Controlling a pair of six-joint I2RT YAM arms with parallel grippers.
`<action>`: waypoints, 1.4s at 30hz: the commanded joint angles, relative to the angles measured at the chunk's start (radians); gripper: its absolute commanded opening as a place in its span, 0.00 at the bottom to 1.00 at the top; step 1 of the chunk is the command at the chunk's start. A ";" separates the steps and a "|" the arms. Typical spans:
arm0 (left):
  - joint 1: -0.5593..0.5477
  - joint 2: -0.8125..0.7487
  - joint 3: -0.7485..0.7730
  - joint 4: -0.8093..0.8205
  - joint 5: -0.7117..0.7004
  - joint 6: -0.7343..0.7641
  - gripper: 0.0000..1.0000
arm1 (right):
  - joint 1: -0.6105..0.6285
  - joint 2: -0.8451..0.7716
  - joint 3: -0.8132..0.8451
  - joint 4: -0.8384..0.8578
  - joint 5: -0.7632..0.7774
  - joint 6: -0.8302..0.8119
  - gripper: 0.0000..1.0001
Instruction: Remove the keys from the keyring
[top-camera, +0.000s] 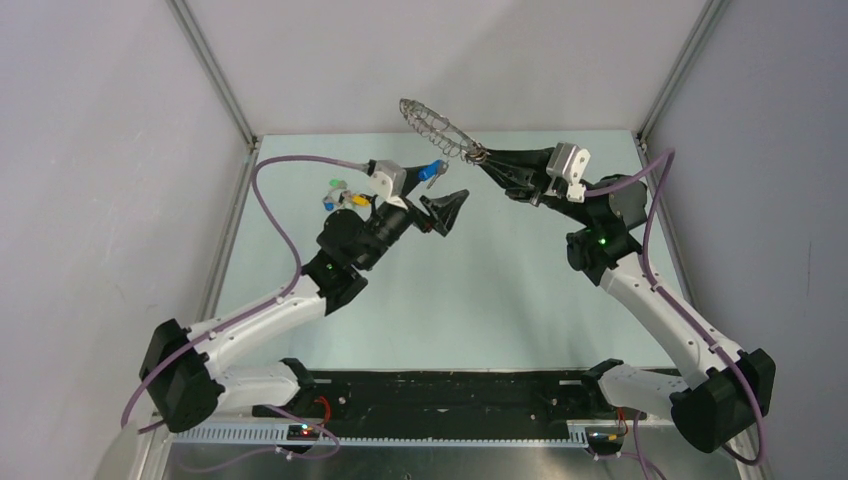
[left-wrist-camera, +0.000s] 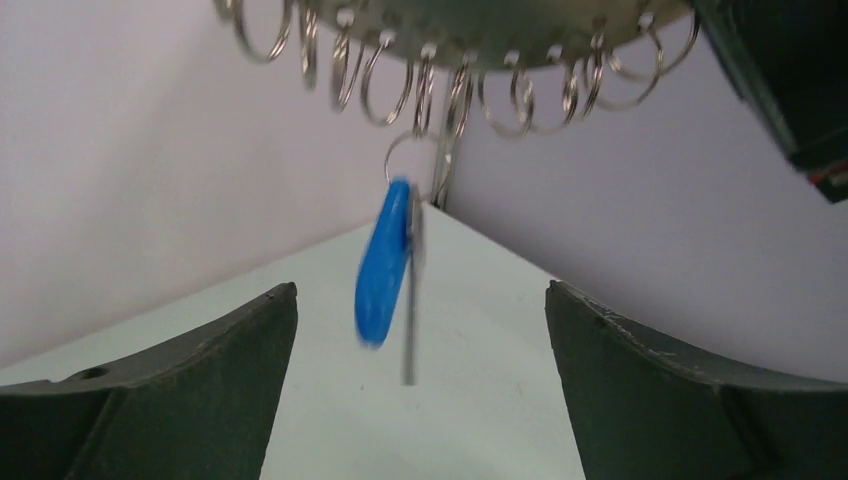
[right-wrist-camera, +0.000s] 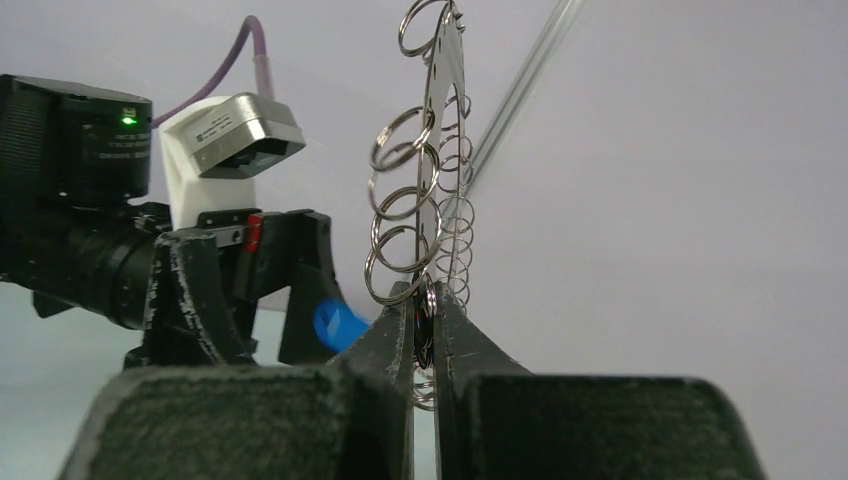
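The keyring (top-camera: 437, 127) is a thin grey metal hoop fringed with several small split rings, held up in the air at the back. My right gripper (top-camera: 480, 155) is shut on its edge, which shows edge-on in the right wrist view (right-wrist-camera: 440, 150) between the fingertips (right-wrist-camera: 400, 320). One key with a blue head (left-wrist-camera: 383, 262) and a silver blade hangs from a ring on the lower edge (left-wrist-camera: 450, 50). My left gripper (left-wrist-camera: 420, 300) is open and empty just below, with the key hanging between its fingers (left-wrist-camera: 230, 350) untouched. In the top view this gripper (top-camera: 445, 210) sits below the blue key (top-camera: 432, 170).
A small cluster of loose keys with green, yellow and blue heads (top-camera: 340, 192) lies on the pale table (top-camera: 480, 300) at the back left, beside the left wrist. Grey walls and metal frame posts (top-camera: 215, 75) close in the back and sides.
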 joint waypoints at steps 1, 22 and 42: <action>0.012 0.047 0.090 0.134 0.072 0.032 0.89 | 0.012 -0.013 0.056 0.042 -0.003 0.011 0.00; 0.039 0.086 0.128 0.155 0.118 0.028 0.22 | 0.036 -0.020 0.058 0.035 0.009 0.022 0.00; 0.039 0.095 0.105 0.155 0.111 0.047 0.34 | 0.036 -0.019 0.058 0.038 0.012 0.025 0.00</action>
